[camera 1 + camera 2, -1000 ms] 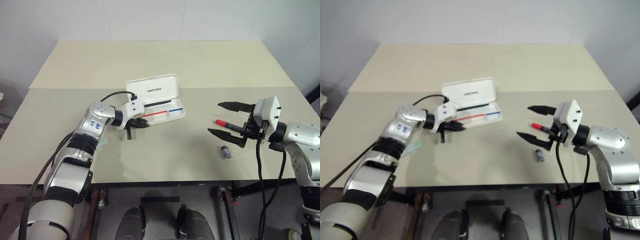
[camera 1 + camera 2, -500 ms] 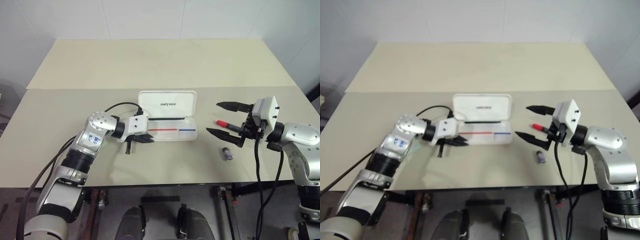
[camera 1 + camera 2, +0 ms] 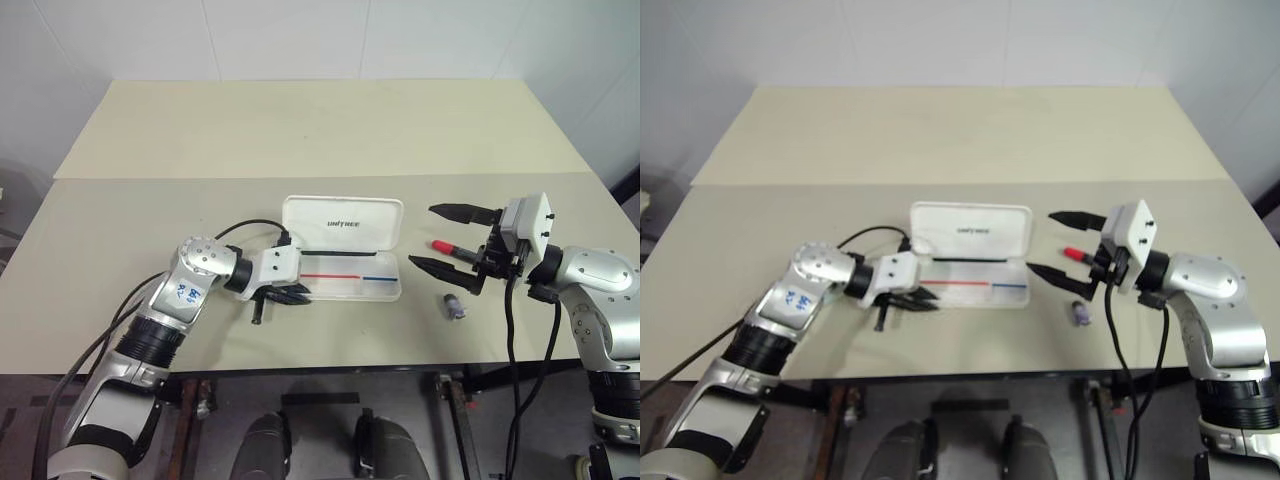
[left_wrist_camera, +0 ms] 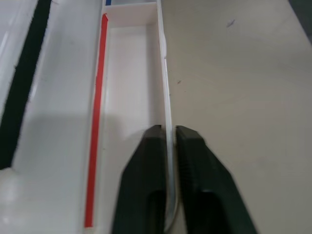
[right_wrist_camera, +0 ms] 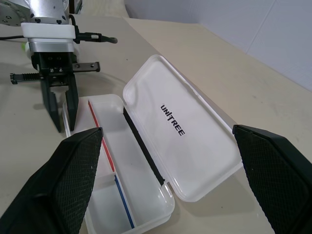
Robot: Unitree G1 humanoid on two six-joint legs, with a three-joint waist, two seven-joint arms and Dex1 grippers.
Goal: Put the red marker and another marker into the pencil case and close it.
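Fig.: pencil case (image 3: 342, 262) lies open near the bench (image 3: 300, 130) front edge, lid laid back w/ lettering up, tray toward the robot, red and blue stripes visible inside; tray holds no marker.

Left hand (image 3: 290, 293) sits at the tray's left end. In the left wrist view its two black fingers (image 4: 146, 161) straddle the tray's front wall, one inside, one outside, nearly together w/ the thin white wall between them. Whether they press it or have just let go cannot be told; read as a pinch on the wall or a loosening one.

Right hand (image 3: 452, 238) hovers right of the case, jaws spread wide, holding nothing. Red marker (image 3: 447, 246) lies on the bench betw. and just behind those fingers, red end toward the case. A short dark purple stub (image 3: 454, 305) lies nearer the front edge, apart from it. Mint-green marker: not made out here.

Step in hand (judgement): case positioning approx. done; next is the red-marker pick-up.

How to do it well:
- Free the left fingers straight back along the wall, no sideways drag, so the case does not shift.
- Lower the right hand so the fingers bracket the marker at mid-length, then close across its width.
- Avoid the stub.
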